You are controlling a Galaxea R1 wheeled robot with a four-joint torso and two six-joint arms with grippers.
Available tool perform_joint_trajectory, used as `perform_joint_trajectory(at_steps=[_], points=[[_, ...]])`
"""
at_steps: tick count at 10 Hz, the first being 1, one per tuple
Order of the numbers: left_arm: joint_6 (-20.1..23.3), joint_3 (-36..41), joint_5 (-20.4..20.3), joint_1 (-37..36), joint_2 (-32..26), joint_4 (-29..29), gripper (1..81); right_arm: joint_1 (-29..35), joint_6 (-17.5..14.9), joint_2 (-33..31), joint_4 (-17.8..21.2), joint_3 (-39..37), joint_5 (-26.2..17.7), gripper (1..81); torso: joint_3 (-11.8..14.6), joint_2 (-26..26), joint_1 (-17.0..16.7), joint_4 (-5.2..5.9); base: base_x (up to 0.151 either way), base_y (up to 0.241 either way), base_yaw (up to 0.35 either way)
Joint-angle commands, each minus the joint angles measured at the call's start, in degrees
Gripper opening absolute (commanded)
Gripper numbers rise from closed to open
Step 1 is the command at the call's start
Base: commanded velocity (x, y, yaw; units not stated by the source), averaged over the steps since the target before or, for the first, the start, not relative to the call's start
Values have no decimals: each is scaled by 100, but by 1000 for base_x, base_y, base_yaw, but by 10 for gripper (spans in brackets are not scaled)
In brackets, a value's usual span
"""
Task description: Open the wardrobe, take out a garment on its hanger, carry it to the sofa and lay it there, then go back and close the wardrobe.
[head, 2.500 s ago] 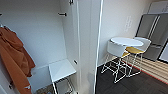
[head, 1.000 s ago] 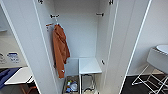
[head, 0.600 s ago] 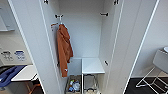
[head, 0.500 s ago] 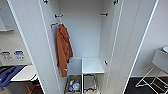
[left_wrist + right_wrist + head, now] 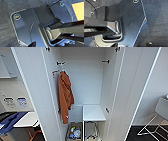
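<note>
No writing can be read anywhere from here. Two small labels (image 5: 15,101) with blue marks sit on the wall at about nine o'clock from the open wardrobe (image 5: 82,84), too blurred to make out any words or numbers.

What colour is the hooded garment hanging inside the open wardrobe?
Orange garment, seen best in the head view.

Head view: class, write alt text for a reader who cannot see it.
A white wardrobe stands open with both doors swung wide. Inside, an orange garment hangs at the left, with a white shelf low down and a basket of small items beneath.
</note>
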Motion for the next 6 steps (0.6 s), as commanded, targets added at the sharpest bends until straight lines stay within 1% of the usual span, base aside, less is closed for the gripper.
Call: perform_joint_trajectory(at_steps=[1,3,6], points=[[-7,-36,223,-235,5,-43,811,210,-21,46,0,-3,-326,811,0,0,5,0,0,0,0],[-16,-36,223,-218,-4,-43,811,281,-12,178,9,-20,-387,811,0,0,5,0,0,0,0],[-16,-36,223,-209,5,-43,811,316,-12,274,18,-29,-449,811,2,-6,5,0,82,0,0]])
